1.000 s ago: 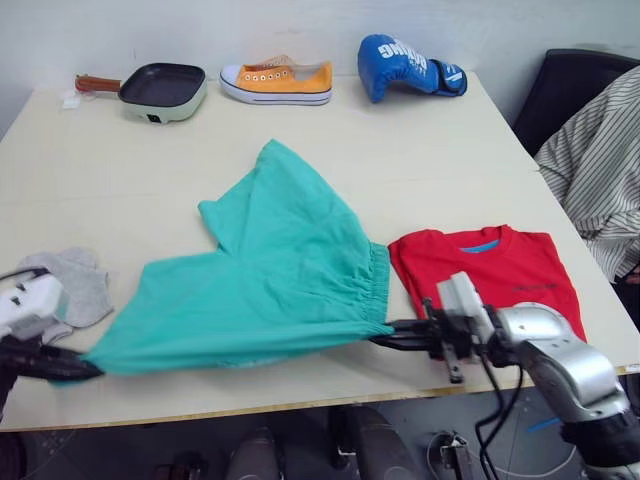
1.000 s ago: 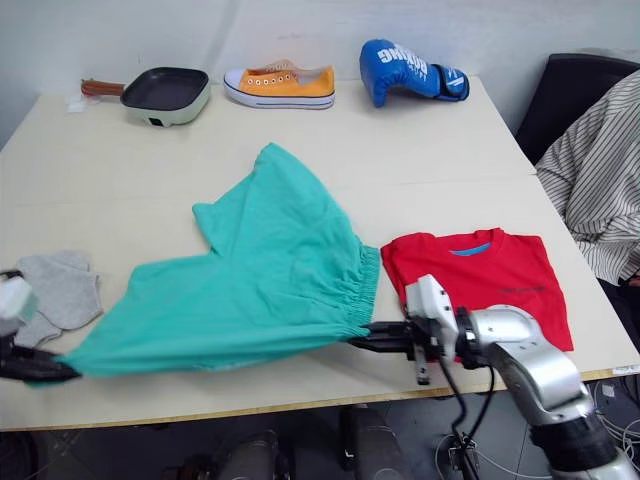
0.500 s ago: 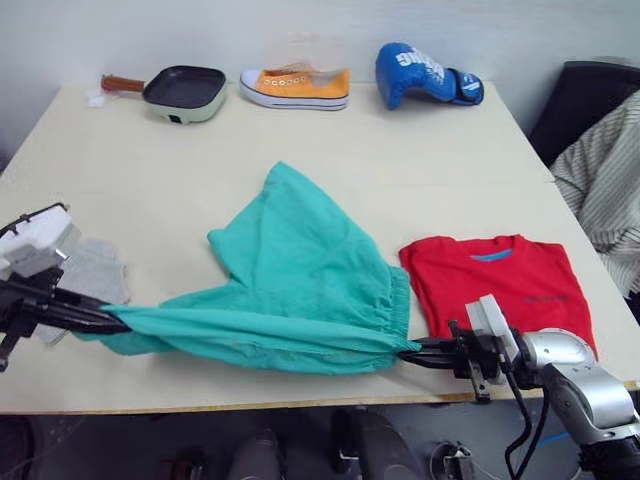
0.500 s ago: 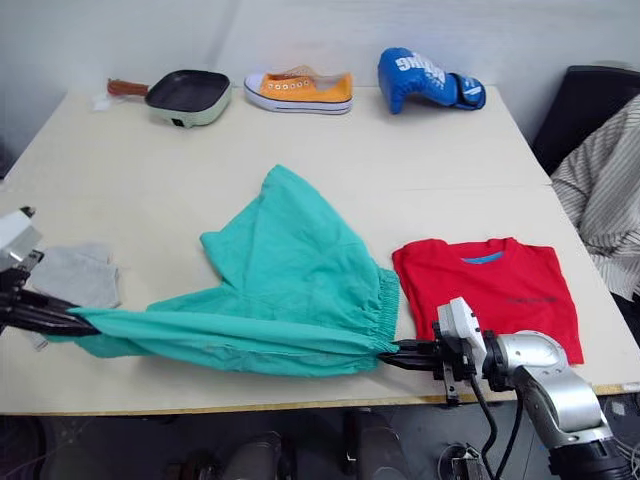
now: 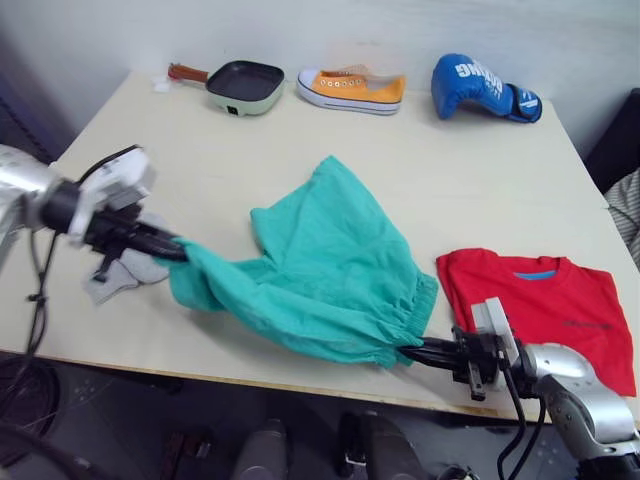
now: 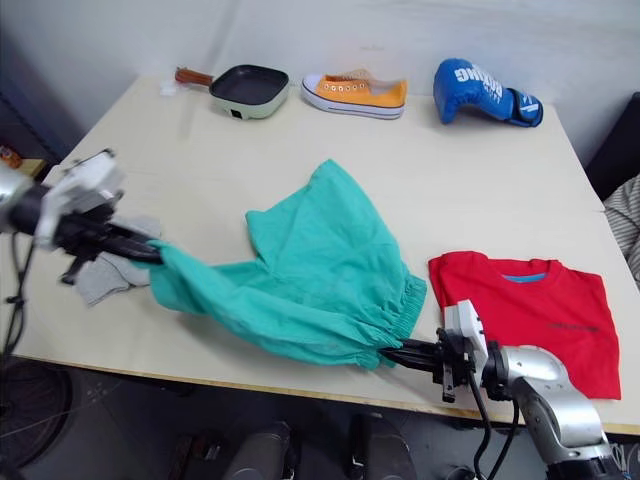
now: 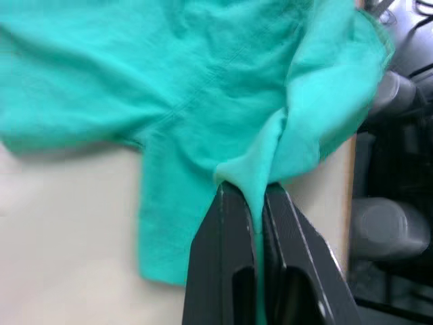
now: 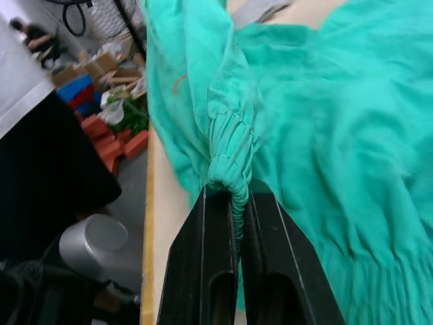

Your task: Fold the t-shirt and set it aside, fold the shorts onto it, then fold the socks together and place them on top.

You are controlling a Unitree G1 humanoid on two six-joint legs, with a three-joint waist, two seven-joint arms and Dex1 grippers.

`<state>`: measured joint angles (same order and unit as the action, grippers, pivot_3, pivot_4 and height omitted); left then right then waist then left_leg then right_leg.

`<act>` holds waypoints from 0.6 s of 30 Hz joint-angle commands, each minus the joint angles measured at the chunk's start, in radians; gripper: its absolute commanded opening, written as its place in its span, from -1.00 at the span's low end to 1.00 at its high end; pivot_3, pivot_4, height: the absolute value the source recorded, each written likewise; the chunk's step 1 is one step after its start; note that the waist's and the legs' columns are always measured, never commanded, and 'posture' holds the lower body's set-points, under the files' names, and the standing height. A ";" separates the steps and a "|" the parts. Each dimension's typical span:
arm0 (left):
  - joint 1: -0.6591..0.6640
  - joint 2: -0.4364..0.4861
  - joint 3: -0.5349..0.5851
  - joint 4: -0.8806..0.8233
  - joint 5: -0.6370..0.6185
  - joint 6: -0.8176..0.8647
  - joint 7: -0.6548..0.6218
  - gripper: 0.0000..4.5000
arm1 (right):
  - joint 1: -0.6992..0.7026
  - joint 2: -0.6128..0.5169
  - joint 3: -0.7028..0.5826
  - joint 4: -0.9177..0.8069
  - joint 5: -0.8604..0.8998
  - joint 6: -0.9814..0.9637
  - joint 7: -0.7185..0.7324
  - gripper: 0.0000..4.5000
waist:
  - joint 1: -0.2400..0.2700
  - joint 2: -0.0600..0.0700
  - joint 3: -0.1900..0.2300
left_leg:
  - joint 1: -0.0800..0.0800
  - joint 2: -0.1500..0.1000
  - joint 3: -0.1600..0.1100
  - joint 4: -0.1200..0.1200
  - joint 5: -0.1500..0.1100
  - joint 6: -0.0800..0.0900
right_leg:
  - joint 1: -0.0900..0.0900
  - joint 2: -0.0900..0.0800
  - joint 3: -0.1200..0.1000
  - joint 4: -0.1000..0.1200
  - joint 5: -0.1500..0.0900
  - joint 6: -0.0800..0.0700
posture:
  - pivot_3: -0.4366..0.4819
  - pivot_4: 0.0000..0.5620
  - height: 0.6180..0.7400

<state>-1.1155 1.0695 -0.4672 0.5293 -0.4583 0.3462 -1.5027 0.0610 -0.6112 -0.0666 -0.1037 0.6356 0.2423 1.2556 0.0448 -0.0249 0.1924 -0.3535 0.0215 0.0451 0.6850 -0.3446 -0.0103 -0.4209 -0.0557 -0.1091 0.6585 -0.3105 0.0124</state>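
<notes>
A pale beige wooden bench (image 5: pixel 250 160) stands against a plain white wall (image 5: pixel 300 30). Beyond its right edge sits a black chair (image 5: pixel 622 150); below is grey floor (image 6: pixel 120 440).

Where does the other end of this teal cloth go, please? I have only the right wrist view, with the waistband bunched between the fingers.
Observer: The left gripper is shut on the near leg hem of the shorts, holding it above the table.
Operator: Thank you. Is the t-shirt already folded?
Observer: Yes, the t-shirt lies folded flat on the table just beyond the right gripper.
Operator: And where are the socks?
Observer: The socks lie under the left gripper, near the table's left edge.
</notes>
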 commanded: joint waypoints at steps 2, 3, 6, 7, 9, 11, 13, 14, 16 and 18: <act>-0.279 -0.321 0.018 0.504 0.238 -0.368 0.156 -0.98 | -0.034 0.055 -0.091 0.188 0.036 -0.017 -0.028 -1.00 | 0.002 -0.001 0.000 | -0.001 0.000 0.002 0.000 0.000 0.001 | 0.000 -0.001 0.000 0.000 0.001 0.001 | -0.05 -0.47 1.00; -0.324 -0.382 0.026 0.590 0.280 -0.432 0.213 -0.98 | -0.044 0.066 -0.113 0.221 0.047 -0.010 -0.042 -1.00 | 0.004 -0.005 0.000 | 0.000 0.000 0.002 0.000 0.000 0.001 | 0.000 -0.001 -0.001 0.000 0.001 0.002 | -0.05 -0.47 1.00; -0.418 -0.500 0.076 0.735 0.353 -0.531 0.372 -0.98 | 0.011 0.097 -0.178 0.081 0.116 0.062 -0.168 -1.00 | -0.005 -0.005 0.001 | -0.001 -0.003 0.005 0.002 0.000 0.006 | 0.000 -0.006 0.001 -0.003 0.004 0.008 | -0.05 -0.47 1.00; -0.438 -0.527 0.093 0.762 0.374 -0.549 0.413 -0.98 | 0.031 0.106 -0.196 0.033 0.138 0.085 -0.206 -1.00 | -0.012 -0.005 0.001 | -0.001 -0.004 0.006 0.002 -0.001 0.008 | 0.000 -0.008 0.002 -0.002 0.005 0.009 | -0.05 -0.47 1.00; -0.467 -0.578 0.105 0.794 0.431 -0.588 0.506 -0.98 | 0.069 0.114 -0.239 -0.042 0.179 0.120 -0.264 -1.00 | -0.023 -0.005 0.001 | -0.002 -0.004 0.006 -0.001 -0.001 0.008 | -0.001 -0.008 0.002 -0.003 0.006 0.010 | -0.05 -0.47 1.00; -0.479 -0.618 0.098 0.813 0.500 -0.623 0.584 -0.98 | 0.111 0.118 -0.260 -0.125 0.200 0.141 -0.311 -1.00 | -0.022 -0.005 0.001 | -0.002 -0.004 0.007 -0.002 -0.001 0.008 | -0.003 -0.007 0.003 -0.003 0.006 0.010 | -0.05 -0.47 1.00; -0.475 -0.650 0.079 0.827 0.578 -0.647 0.660 -0.98 | 0.133 0.129 -0.256 -0.239 0.219 0.179 -0.401 -1.00 | -0.022 -0.005 0.001 | -0.003 -0.004 0.008 -0.002 -0.001 0.008 | -0.004 -0.007 0.003 -0.003 0.006 0.010 | -0.05 -0.47 1.00; -0.471 -0.661 0.074 0.832 0.609 -0.652 0.691 -0.98 | 0.136 0.132 -0.251 -0.287 0.226 0.198 -0.444 -1.00 | -0.023 -0.005 0.001 | -0.003 -0.004 0.008 -0.002 -0.001 0.008 | -0.005 -0.007 0.004 -0.003 0.006 0.010 | -0.05 -0.47 1.00; -0.460 -0.687 0.065 0.841 0.674 -0.642 0.778 -0.98 | 0.130 0.135 -0.234 -0.355 0.216 0.222 -0.513 -1.00 | -0.022 -0.005 0.001 | -0.003 -0.004 0.010 -0.002 -0.001 0.007 | -0.006 -0.007 0.005 -0.003 0.006 0.010 | -0.05 -0.47 1.00; -0.451 -0.705 0.067 0.848 0.720 -0.622 0.841 -0.98 | 0.111 0.134 -0.216 -0.391 0.194 0.237 -0.565 -1.00 | -0.022 -0.005 0.001 | -0.002 -0.004 0.010 -0.002 -0.001 0.007 | -0.006 -0.007 0.006 -0.003 0.006 0.010 | -0.05 -0.47 1.00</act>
<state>-1.5567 0.3644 -0.4047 1.3851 0.2260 -0.2806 -0.7207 0.1814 -0.4797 -0.2822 -0.4415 0.8305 0.4698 0.7314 0.0224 -0.0298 0.1932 -0.3550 0.0177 0.0559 0.6831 -0.3456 -0.0035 -0.4268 -0.0631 -0.1022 0.6558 -0.3049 0.0223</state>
